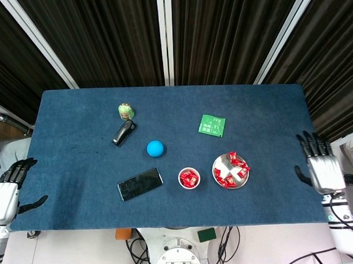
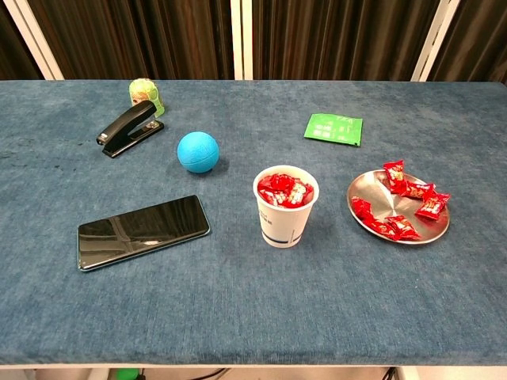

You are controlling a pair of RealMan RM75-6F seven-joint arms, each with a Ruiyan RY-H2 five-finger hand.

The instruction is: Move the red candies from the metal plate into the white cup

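A white cup (image 2: 285, 206) (image 1: 189, 178) stands near the table's front, filled to the brim with red candies (image 2: 283, 188). To its right lies the metal plate (image 2: 364, 186) (image 1: 220, 162) with several red candies (image 2: 400, 207) (image 1: 230, 170) on it. My right hand (image 1: 321, 168) hangs off the table's right edge, fingers spread, holding nothing. My left hand (image 1: 7, 190) stays off the left edge, fingers apart and empty. Neither hand shows in the chest view.
On the blue cloth lie a black phone (image 2: 142, 231), a blue ball (image 2: 197, 151), a black stapler (image 2: 129, 127), a small green figure (image 2: 144, 95) and a green packet (image 2: 333, 128). All sit left of or behind the cup and plate.
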